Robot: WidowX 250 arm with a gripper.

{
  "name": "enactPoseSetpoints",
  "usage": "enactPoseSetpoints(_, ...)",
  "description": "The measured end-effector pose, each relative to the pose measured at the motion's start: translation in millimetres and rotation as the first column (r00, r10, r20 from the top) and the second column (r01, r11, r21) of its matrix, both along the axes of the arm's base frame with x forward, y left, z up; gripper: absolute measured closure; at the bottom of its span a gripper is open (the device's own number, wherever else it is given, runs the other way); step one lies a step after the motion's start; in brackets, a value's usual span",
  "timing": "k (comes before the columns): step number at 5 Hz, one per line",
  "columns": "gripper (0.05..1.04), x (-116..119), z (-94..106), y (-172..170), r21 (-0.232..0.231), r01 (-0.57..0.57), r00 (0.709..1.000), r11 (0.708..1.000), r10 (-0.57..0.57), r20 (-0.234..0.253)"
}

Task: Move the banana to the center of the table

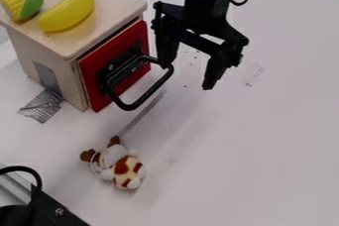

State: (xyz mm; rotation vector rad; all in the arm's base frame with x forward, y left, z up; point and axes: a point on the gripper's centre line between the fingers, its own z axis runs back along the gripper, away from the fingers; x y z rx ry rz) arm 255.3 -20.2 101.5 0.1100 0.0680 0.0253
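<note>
The yellow toy banana [68, 11] lies on top of the small wooden oven box at the upper left, slanting beside a toy corn. My gripper [188, 76] hangs over the white table [265, 136] just right of the box's red door, open, with nothing between its fingers. It stands to the right of the banana and apart from it.
The wooden box [56, 54] has a red door [118, 66] with a black handle [147, 98] sticking out near my gripper. The corn [24, 3] is at the box top's left. A small plush toy [119, 164] lies lower left; black equipment [46, 210] fills the bottom-left corner.
</note>
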Motion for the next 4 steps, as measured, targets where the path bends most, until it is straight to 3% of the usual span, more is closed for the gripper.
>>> enactPoseSetpoints(1, 0.086, -3.8, -6.4, 1.3, 0.004, -0.003, 1.0, 1.0, 0.003, -0.03)
enactPoseSetpoints(2, 0.086, -10.2, 2.9, 11.2, 0.008, -0.02, 0.999, 1.0, 0.021, -0.042)
enactPoseSetpoints(3, 0.086, -14.2, 16.7, 27.0, 0.055, -0.074, 0.996, 0.996, 0.077, -0.04)
enactPoseSetpoints(4, 0.086, -13.5, 38.8, 48.8, 0.05, -0.127, 0.992, 0.991, 0.127, 0.002)
